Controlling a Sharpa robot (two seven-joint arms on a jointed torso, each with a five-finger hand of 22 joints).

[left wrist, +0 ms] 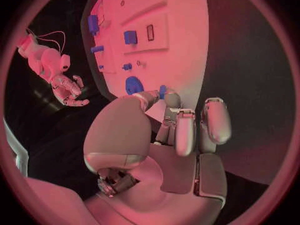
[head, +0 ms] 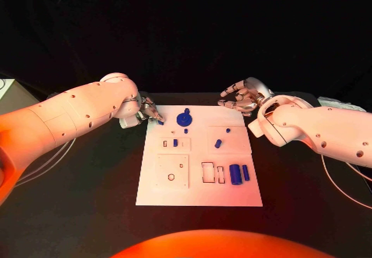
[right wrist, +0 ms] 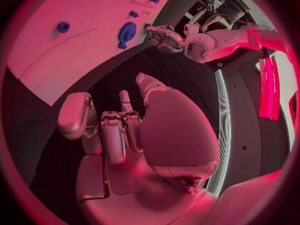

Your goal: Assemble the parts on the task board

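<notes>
Fingertips of the left hand point(left wrist: 164, 135) pinch a small blue part point(left wrist: 162, 91) just over the far left corner of the task board point(head: 200, 196), at about eleven o'clock on the plate. Just beside those fingers, toward three o'clock of them, a round blue part point(head: 184, 118) sits on the board. Across at two o'clock, off the far right corner, the right hand point(head: 245, 98) hovers with fingers loosely curled, grasping nothing. Two upright blue blocks point(head: 235, 174) stand at the board's four o'clock.
</notes>
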